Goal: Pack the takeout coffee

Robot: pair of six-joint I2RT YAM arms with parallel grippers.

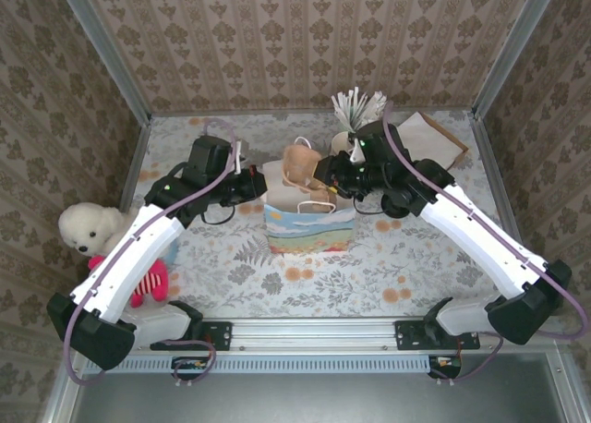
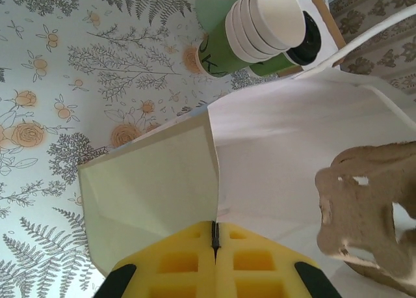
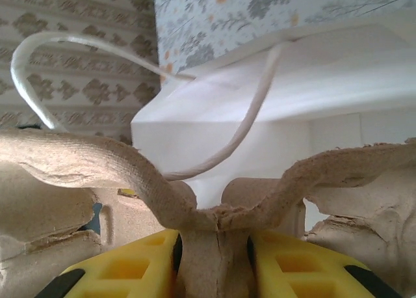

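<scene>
My left claw is clamped on the bag rim at the table centre. My right claw grips the carrier above it. The coffee sits beside the cup stack.

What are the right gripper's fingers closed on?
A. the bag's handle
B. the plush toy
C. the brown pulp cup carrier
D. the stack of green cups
C: in the right wrist view, the right gripper pinches the middle rib of the pulp cup carrier between its yellow fingers.

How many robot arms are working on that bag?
2. The left arm pinches the paper bag by its left rim; the right arm holds a cardboard cup carrier at the bag's opening.
</scene>
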